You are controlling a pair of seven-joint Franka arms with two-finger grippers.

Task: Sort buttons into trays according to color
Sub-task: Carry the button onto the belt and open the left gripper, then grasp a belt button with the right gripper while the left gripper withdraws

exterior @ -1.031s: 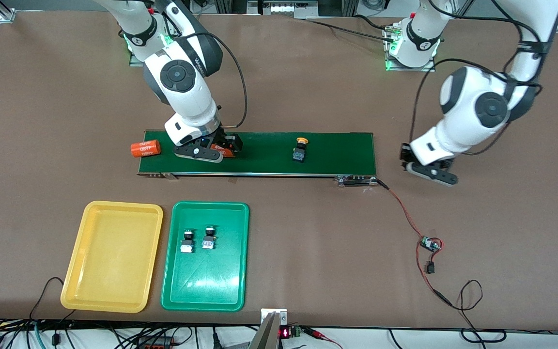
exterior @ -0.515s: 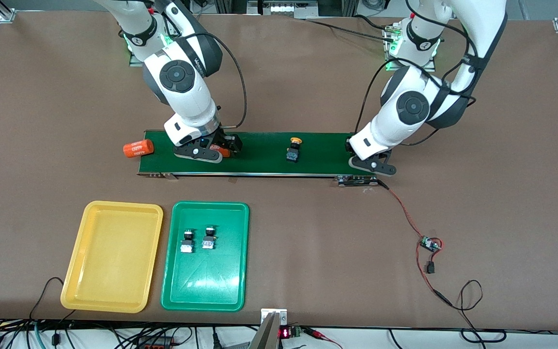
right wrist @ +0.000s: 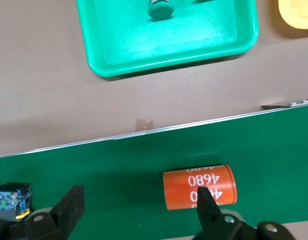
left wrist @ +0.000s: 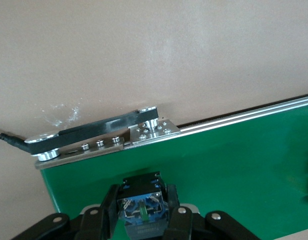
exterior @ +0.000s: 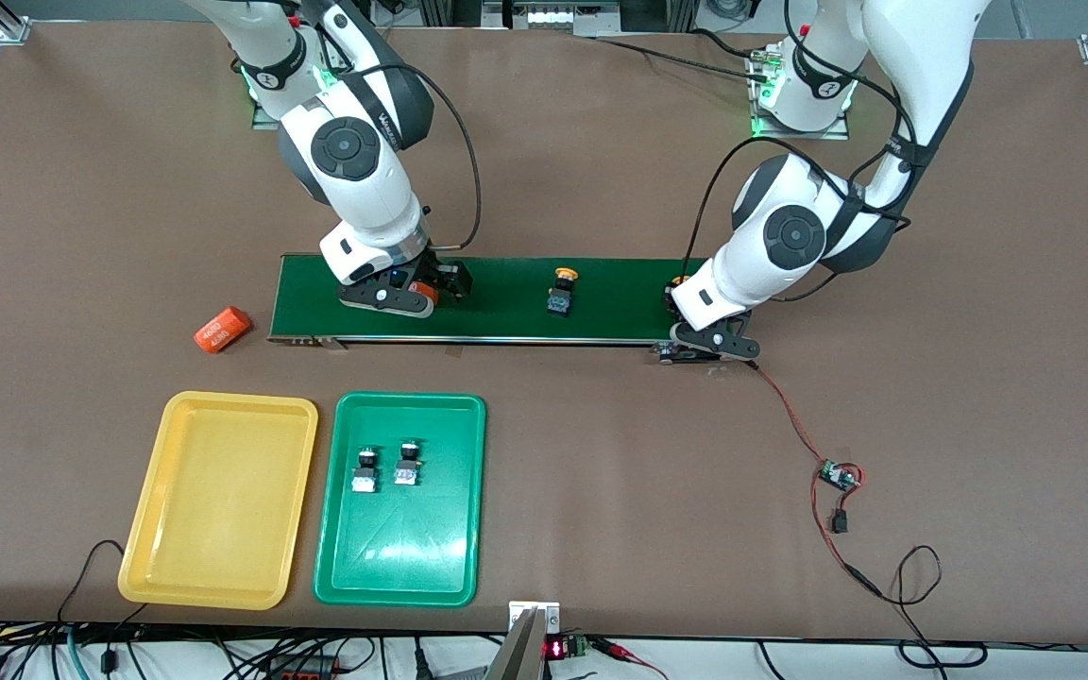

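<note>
Where buttons are counted, four show: two green-capped ones (exterior: 365, 467) (exterior: 406, 463) side by side in the green tray (exterior: 399, 586), one yellow-capped button (exterior: 560, 291) alone near the middle of the conveyor belt (exterior: 620, 302), and one more (left wrist: 142, 212), its yellow cap just showing in the front view, at the belt's end toward the left arm.

Trays, two: green, and a yellow tray (exterior: 219, 586) just beside it toward the right arm's end of the table, both nearer the front camera than the belt. The yellow one holds no button.

Orange cylinders printed "4680", two: one (right wrist: 200, 187) lying on the belt, one (exterior: 223, 328) on the bare table off the belt's end.

Grippers, two. Left gripper (left wrist: 142, 225): low over the belt's end, fingers pinching the blue-grey base of the fourth button. Right gripper (right wrist: 136, 210): over the belt, fingers spread wide, one fingertip in front of the cylinder's print.
</note>
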